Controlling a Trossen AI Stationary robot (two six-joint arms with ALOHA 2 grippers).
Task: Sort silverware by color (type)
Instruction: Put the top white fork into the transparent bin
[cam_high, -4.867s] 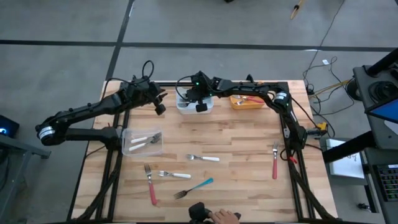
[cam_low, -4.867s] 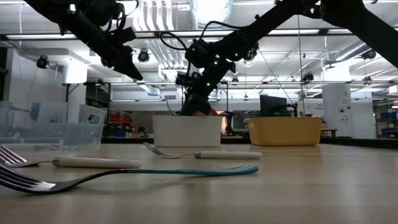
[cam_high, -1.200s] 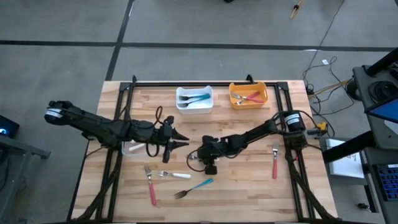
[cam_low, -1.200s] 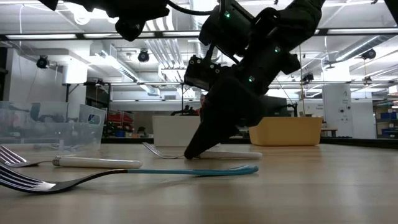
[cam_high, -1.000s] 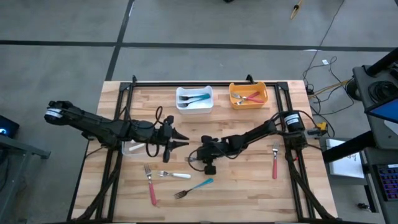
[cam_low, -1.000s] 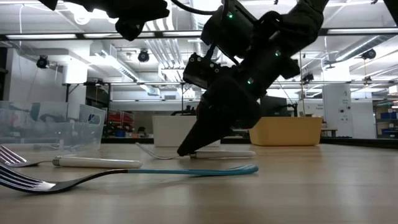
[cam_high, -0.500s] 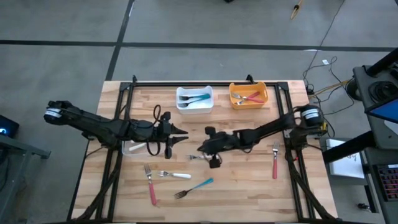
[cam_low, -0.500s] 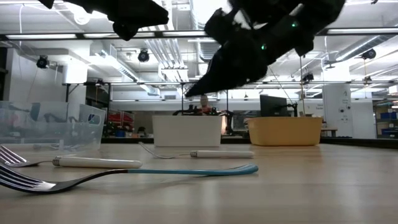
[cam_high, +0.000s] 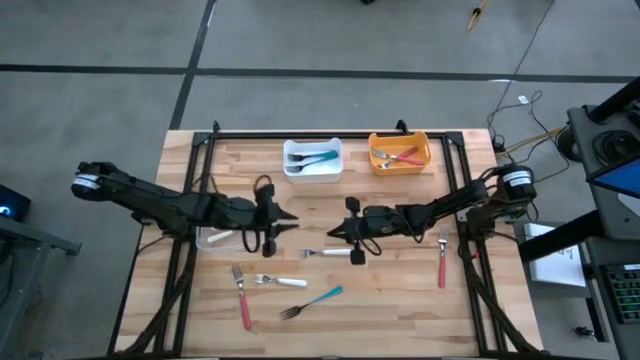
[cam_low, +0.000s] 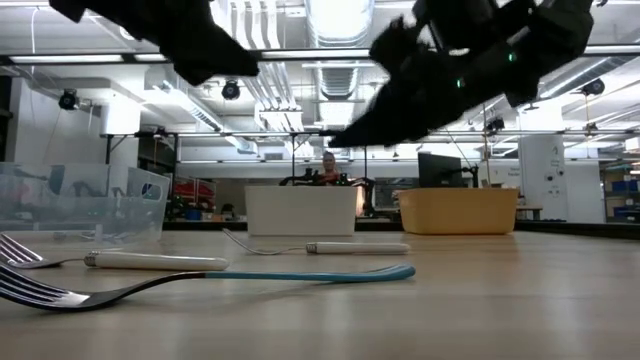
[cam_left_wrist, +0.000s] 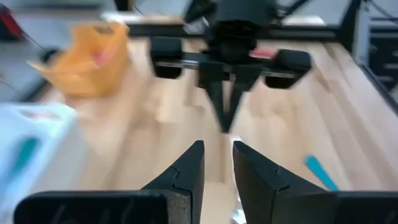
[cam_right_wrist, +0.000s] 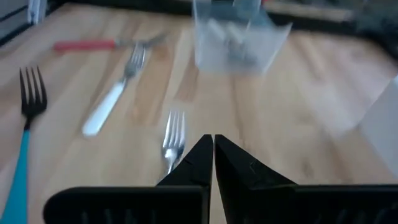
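Left gripper (cam_high: 291, 221): raised above the table centre-left, fingers parted a little with nothing between them, tips toward the right arm.
Clear bin (cam_high: 217, 238): on the table under the left arm, white-handled pieces inside.
Red-handled fork (cam_high: 242, 300): flat near the front left edge, tines pointing away from that edge.
White-handled fork, front (cam_high: 279, 281): flat just beside the red-handled fork, tines toward it.
Teal-handled fork (cam_high: 312, 301): flat near the front edge, lying at an angle, apart from the others.
White bin (cam_high: 312, 159): at the back of the table, teal-handled pieces inside.
White-handled fork, centre (cam_high: 328, 253): flat on the wood mid-table, below and just in front of the right gripper, untouched.
Right gripper (cam_high: 334, 233): lifted off the table at centre, fingers pressed together and empty, tips facing the left gripper.
Orange bin (cam_high: 399, 153): at the back, right of the white bin, red-handled pieces inside.
Red-handled fork, right (cam_high: 442, 259): flat near the right edge, by the right arm's base.
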